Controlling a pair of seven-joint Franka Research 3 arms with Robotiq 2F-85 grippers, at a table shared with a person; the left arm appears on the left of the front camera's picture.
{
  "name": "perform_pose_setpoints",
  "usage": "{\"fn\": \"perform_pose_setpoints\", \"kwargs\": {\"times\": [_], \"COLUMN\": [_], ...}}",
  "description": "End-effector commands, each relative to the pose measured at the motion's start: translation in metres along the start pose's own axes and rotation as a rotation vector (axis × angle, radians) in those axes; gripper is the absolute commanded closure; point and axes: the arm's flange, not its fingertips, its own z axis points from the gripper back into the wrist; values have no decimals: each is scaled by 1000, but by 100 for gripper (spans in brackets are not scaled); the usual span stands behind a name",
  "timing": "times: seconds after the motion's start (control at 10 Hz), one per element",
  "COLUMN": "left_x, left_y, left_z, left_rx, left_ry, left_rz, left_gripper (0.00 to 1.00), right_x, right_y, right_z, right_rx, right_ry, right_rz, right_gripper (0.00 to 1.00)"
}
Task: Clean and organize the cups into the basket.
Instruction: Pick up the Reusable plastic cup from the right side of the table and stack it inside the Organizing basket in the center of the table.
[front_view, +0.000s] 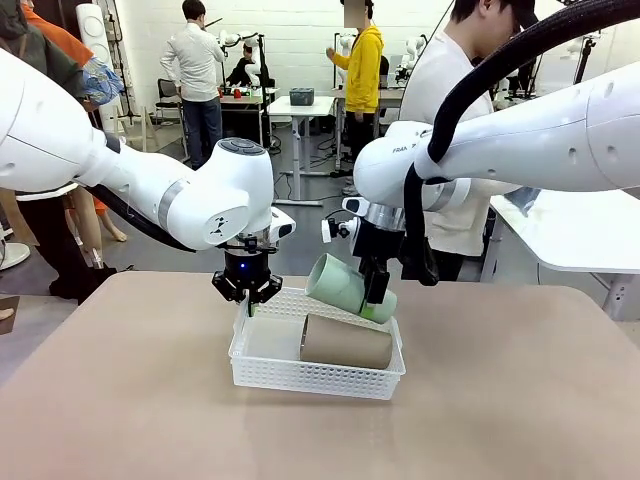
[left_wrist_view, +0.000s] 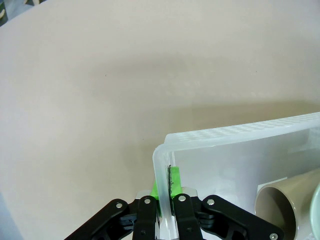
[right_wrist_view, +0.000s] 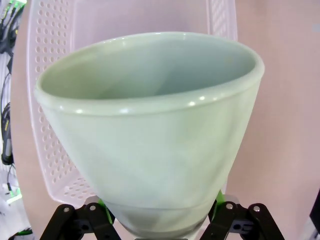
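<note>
A white lattice basket (front_view: 262, 372) sits mid-table. A tan cup (front_view: 346, 342) lies on its side inside it, its open mouth (left_wrist_view: 280, 205) seen in the left wrist view. My left gripper (front_view: 247, 292) is shut on the basket's left rim (left_wrist_view: 161, 170), green pads (left_wrist_view: 174, 181) pinching the wall. My right gripper (front_view: 376, 292) holds a pale mint green cup (front_view: 345, 288) tilted, mouth to the left, just above the basket's far right part. In the right wrist view the mint cup (right_wrist_view: 150, 130) is clamped near its base over the basket (right_wrist_view: 47, 120).
The tan tabletop (front_view: 120, 400) lies open all around the basket. A person in a white shirt (front_view: 450, 100) stands at the far side behind my right arm. A white table (front_view: 570, 230) is at the back right.
</note>
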Motion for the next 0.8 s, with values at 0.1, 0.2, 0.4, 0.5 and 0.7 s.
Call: {"fn": "perform_pose_setpoints", "kwargs": {"times": [0.1,0.2,0.4,0.5,0.7], "left_x": [0,0,0,0,0], "left_y": [0,0,0,0,0], "left_z": [1,1,1,1,1], "left_rx": [-2,-2,-2,-2,-2], "left_ry": [-1,-1,-1,-1,-1], "left_rz": [0,0,0,0,0], "left_gripper": [100,100,100,100,100], "right_x": [3,5,8,7,5], "right_y": [-3,1,8,7,7], "right_z": [-7,-13,-21,-22,-21], "right_rx": [71,95,105,110,121], "right_ry": [13,30,64,61,64], "right_rz": [31,34,51,49,45], "right_gripper": [19,19,19,19,19]}}
